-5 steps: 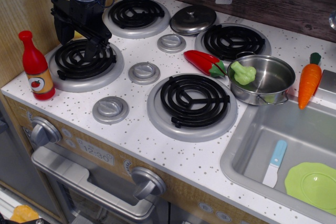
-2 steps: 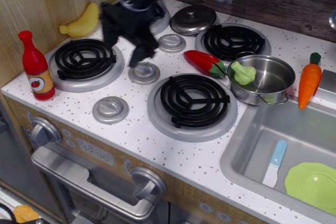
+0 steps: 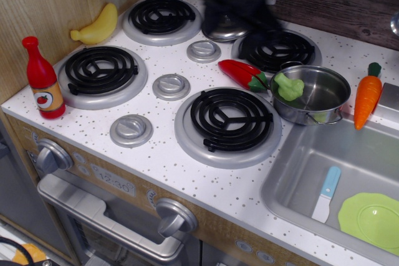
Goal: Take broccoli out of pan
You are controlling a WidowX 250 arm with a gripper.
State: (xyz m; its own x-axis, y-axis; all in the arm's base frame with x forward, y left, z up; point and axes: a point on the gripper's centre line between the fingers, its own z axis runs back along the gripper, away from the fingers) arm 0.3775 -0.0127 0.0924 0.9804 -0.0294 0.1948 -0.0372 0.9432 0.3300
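Green broccoli (image 3: 289, 86) remains in pan (image 3: 315, 96); tool (image 3: 240, 5), blurred, has shifted from upper left to upper centre, approaching; opening indeterminable.

The broccoli (image 3: 289, 86) sits in the pan (image 3: 324, 105) (left side), the blurred tool (image 3: 240, 4) above the lid.

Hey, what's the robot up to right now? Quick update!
Hand blurred above the rear burners, grip unreadable. Broccoli sits in pan, untouched. Red pepper lies right beside the pan's left side.
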